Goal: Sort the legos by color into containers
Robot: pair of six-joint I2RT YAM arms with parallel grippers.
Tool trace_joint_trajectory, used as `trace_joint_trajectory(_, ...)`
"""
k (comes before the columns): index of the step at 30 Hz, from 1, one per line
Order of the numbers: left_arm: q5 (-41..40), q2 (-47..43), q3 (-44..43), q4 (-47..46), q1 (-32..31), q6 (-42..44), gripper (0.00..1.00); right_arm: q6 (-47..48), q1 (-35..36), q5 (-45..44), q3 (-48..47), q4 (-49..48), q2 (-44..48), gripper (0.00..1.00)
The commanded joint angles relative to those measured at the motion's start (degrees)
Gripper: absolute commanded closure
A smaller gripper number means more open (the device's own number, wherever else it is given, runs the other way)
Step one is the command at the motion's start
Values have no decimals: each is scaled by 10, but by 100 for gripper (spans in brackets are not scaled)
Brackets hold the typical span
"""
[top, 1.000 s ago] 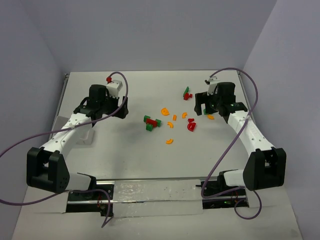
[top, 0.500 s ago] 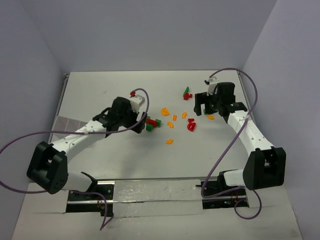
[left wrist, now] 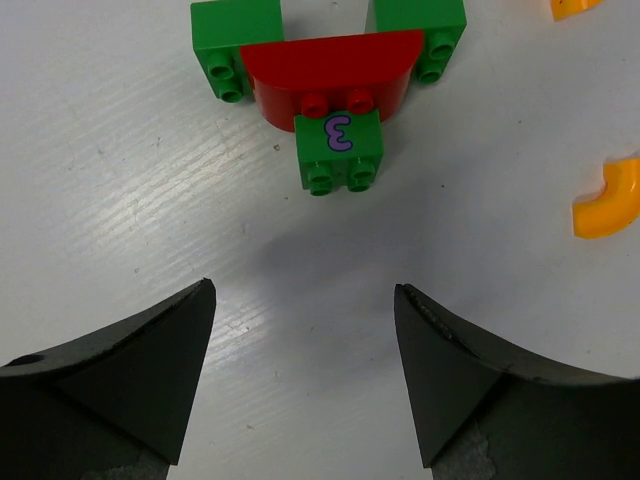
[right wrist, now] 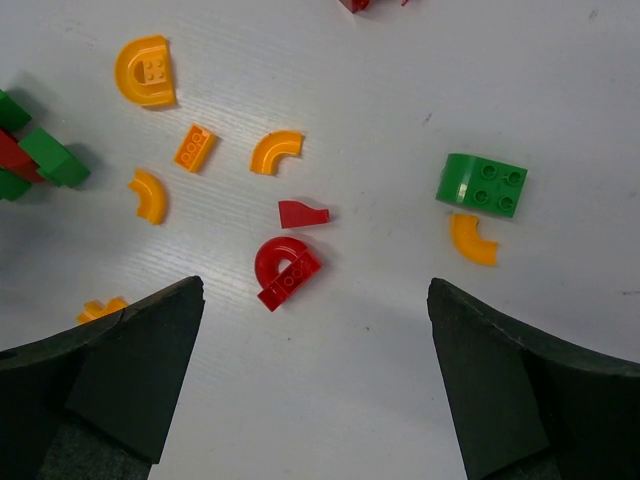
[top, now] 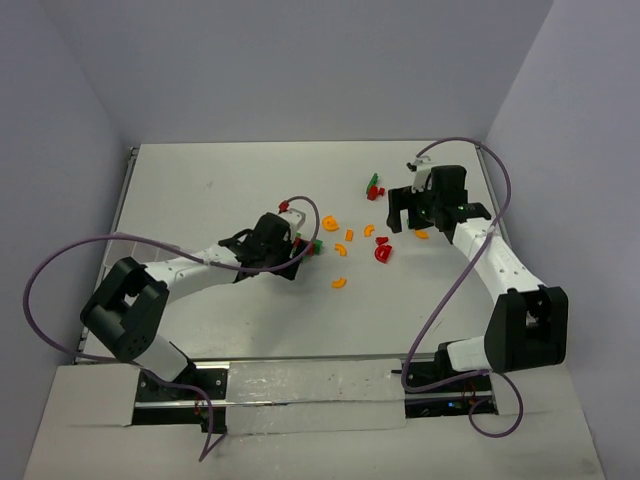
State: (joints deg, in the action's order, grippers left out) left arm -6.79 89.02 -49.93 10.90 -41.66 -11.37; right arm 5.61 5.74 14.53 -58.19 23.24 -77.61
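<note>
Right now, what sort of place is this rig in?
Probably a lab test cell, not a home: a white table boxed in by plain walls, two arms bolted at its near edge, loose legos scattered.

White tbl (top: 200, 190) w/ lilac walls (top: 300, 60); shiny strip (top: 310, 385) nr edge.

Jaws wide, the gripper (right wrist: 315, 325) hangs over scattered legos (right wrist: 287, 272). An orange curve (right wrist: 472, 240) lies just beside a green block (right wrist: 482, 185).
</note>
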Motion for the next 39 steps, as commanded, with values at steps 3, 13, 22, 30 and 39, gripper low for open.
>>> trace_joint_trajectory(3, -17, 10, -12, -73, -10, -22, 18, -5, 3, 6, -28, -6, -13, 0)
trace_joint_trajectory(13, -10, 46, -17, -109, -11, -34, 24, -7, 4, 8, -35, -8, -26, 0)
trace_joint_trajectory(22, -12, 82, -41, -124, -11, -32, 29, -8, 7, 9, -35, -9, -37, 0)
trace_joint_trajectory(30, -15, 103, -58, -124, -11, -32, 29, -9, 8, 10, -39, -11, -45, 0)
trace_joint_trajectory(39, -18, 111, -66, -121, -12, -28, 46, -12, 9, 15, -43, -10, -55, 0)
